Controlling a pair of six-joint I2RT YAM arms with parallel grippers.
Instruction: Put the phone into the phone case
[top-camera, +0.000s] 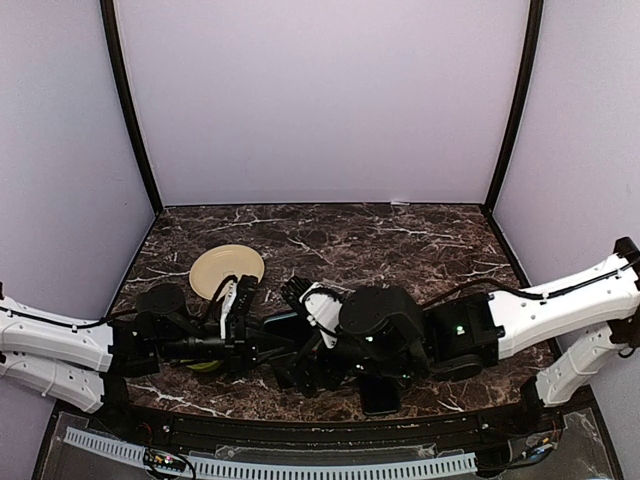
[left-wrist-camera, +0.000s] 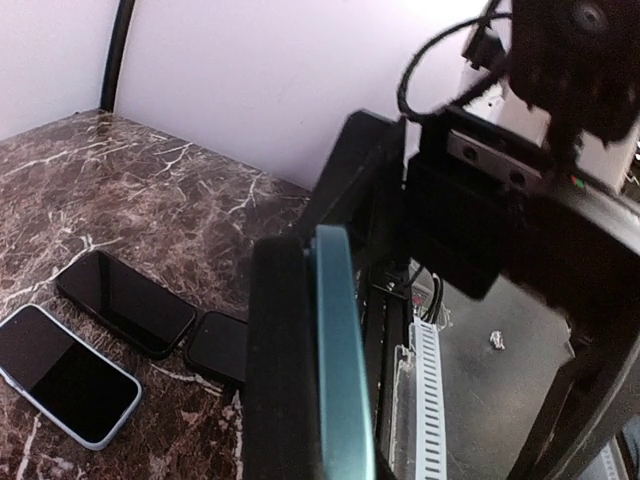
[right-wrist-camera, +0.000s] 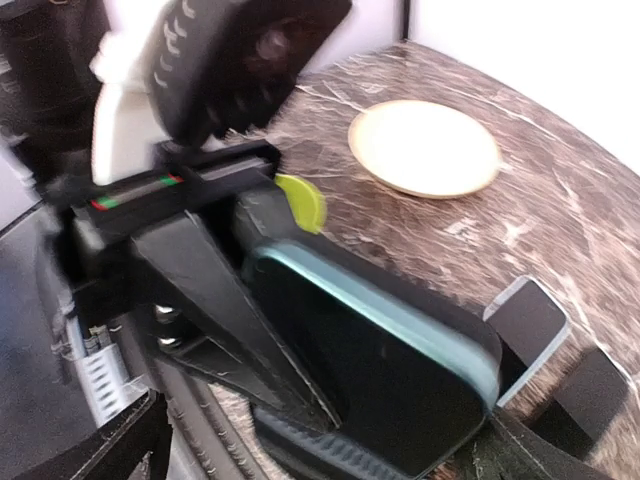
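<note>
A dark-screened phone with a teal edge (right-wrist-camera: 400, 330) sits against a black case with a ribbed side (right-wrist-camera: 300, 445), held in the air between the arms at the table's middle (top-camera: 285, 322). My left gripper (top-camera: 250, 322) is shut on one end of it. In the left wrist view the teal edge (left-wrist-camera: 340, 350) stands edge-on beside the black slab (left-wrist-camera: 280, 370), between the jaws. My right gripper (top-camera: 305, 335) straddles the phone, its fingers (right-wrist-camera: 120, 450) spread wide at the bottom corners; the left gripper is holding it.
A cream plate (top-camera: 227, 270) lies at the back left and a yellow-green thing (right-wrist-camera: 302, 200) under the left arm. Other phones lie on the marble: a light-blue-cased one (left-wrist-camera: 62, 375), a black one (left-wrist-camera: 125, 302), a small black one (left-wrist-camera: 220, 346), and one by the front edge (top-camera: 380, 396).
</note>
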